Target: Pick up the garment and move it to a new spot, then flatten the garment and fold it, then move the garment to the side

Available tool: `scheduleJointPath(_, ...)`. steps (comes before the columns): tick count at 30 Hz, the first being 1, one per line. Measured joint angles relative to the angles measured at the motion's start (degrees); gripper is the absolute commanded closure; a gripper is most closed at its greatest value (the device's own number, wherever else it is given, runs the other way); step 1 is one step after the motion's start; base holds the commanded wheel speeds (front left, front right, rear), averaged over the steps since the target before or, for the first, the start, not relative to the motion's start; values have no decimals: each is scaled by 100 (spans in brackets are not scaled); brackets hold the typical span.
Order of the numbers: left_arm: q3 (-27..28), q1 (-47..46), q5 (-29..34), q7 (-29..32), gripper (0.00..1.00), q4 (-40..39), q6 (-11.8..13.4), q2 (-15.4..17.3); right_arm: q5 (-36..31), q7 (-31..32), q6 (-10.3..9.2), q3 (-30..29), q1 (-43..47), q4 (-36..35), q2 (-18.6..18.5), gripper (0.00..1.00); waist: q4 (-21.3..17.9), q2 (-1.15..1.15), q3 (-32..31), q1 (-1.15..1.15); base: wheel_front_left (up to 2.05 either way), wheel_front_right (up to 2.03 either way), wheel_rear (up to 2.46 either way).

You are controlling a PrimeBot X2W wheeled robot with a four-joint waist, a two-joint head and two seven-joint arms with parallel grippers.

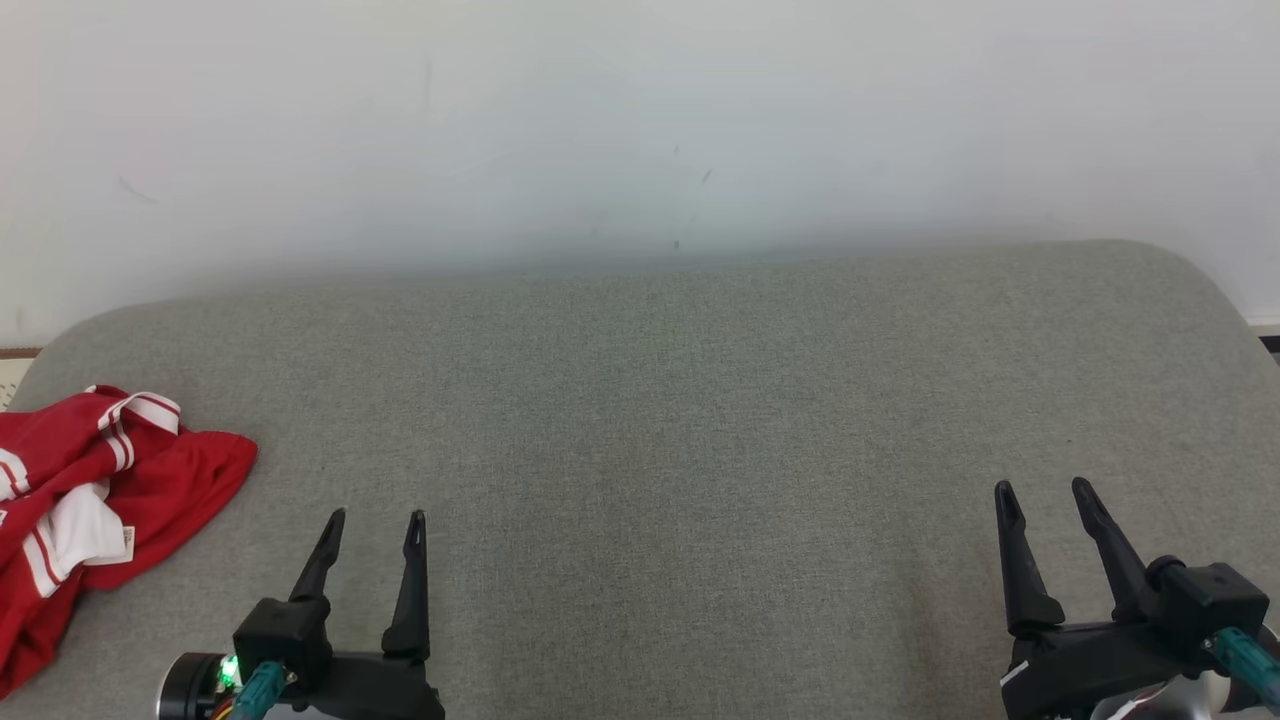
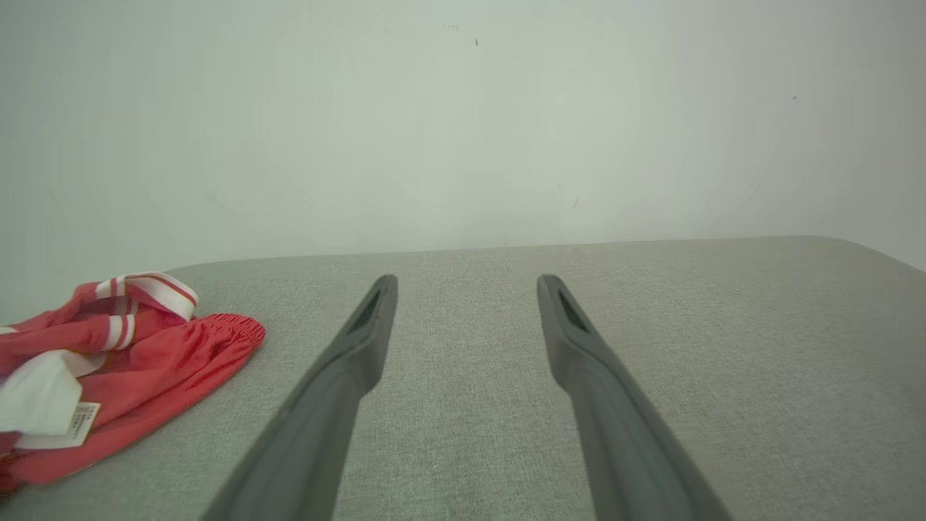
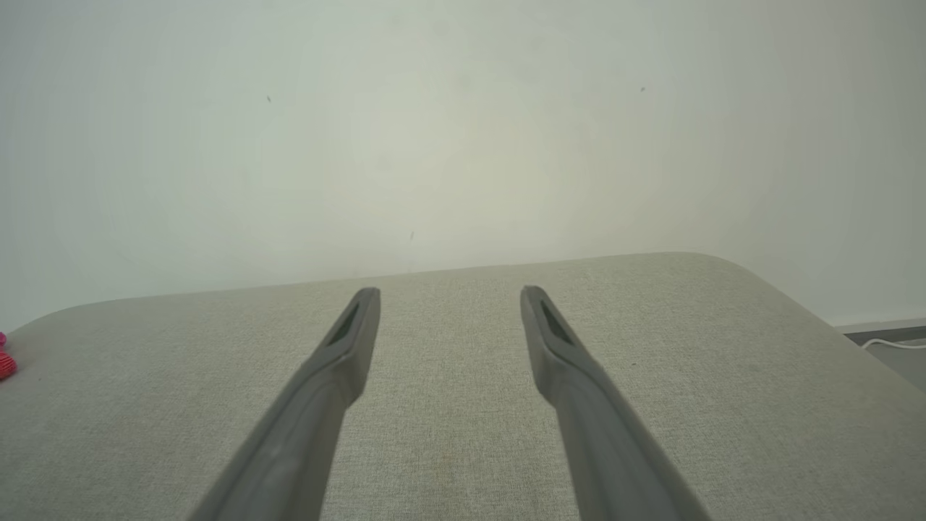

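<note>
Currently I read my left gripper point(image 1: 378, 515) with its fingers spread and nothing between them, over the grey fabric surface point(image 1: 650, 400). The red garment point(image 1: 170, 470), trimmed with white stripes, lies crumpled near that gripper's left side, not touching it, at the surface's left edge. My right gripper point(image 1: 1043, 486) is likewise spread and empty, well apart from the garment.
</note>
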Motion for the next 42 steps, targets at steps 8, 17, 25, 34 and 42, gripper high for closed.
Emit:
scheduleJointPath(8,138,102,264,160,0,-124,126,14,-246,-96,0,67,118,-162,77,0,7,0,-12,0,0,0,0)
scheduleJointPath(17,155,198,474,296,0,-175,175,30,-381,-131,0,-11,217,-233,186,0,9,-1,-31,0,0,0,0)
scheduleJointPath(25,125,218,419,338,0,-174,175,31,-365,13,0,-146,244,-200,223,0,4,0,-35,0,0,0,0)
scheduleJointPath(34,111,233,341,353,0,-172,211,29,-372,66,0,-171,247,-210,229,0,9,0,-38,0,0,0,0)
scheduleJointPath(42,79,232,311,352,0,-163,229,45,-380,88,0,-185,254,-215,234,0,34,0,-38,0,0,0,0)
